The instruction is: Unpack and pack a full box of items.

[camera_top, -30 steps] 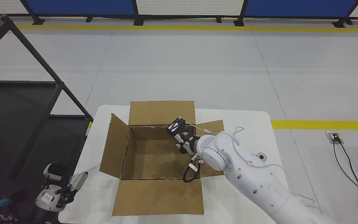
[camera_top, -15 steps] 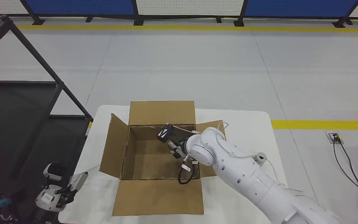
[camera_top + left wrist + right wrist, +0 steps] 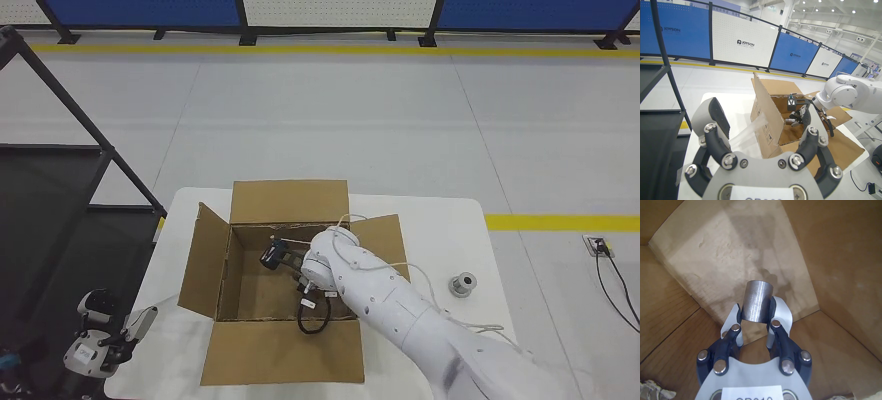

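Dull grey metal cylinder (image 3: 758, 294) clamped between fingers of my right pincer (image 3: 756, 309), hanging over bare floor of open brown cardboard box (image 3: 838, 266). Within last second my arm swung from box's 3 o'clock wall toward centre; packing stage, I judged, with release next. Small grey metal piece (image 3: 461, 286) waited on white table (image 3: 430, 215) at box's 3 o'clock. Left pincer (image 3: 762, 109) wide, empty, off 8 o'clock corner. Cylinder's height above floor: could not tell.
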